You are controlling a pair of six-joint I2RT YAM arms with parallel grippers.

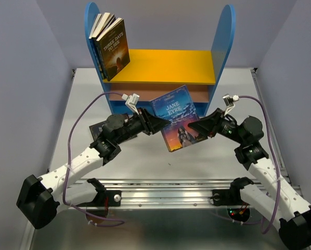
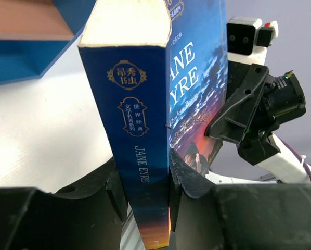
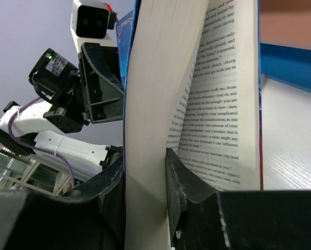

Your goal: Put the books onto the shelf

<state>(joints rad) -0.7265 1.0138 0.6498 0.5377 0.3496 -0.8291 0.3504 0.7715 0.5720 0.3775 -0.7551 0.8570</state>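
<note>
The blue paperback Jane Eyre book (image 1: 175, 117) sits between two tools. The left tool (image 1: 162, 125) pinches its spine; the right tool (image 1: 193, 126) seems to pinch only some pages.

Left arm (image 1: 88, 156) and right arm (image 1: 264, 166) stretch forward and angle inward. Left gripper (image 1: 162, 125) pinches the spine of the book (image 1: 176, 112); right gripper (image 1: 194, 126) clamps its pages opposite.

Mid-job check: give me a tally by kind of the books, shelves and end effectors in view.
Shelf: 1
Books leaning on its upper tier: 3, as far as the top view shows
Jane Eyre book, clamped by left end effector and right end effector: 1
End effectors: 2
Dark book lying flat left of Jane Eyre: 1
Total: 8
</note>
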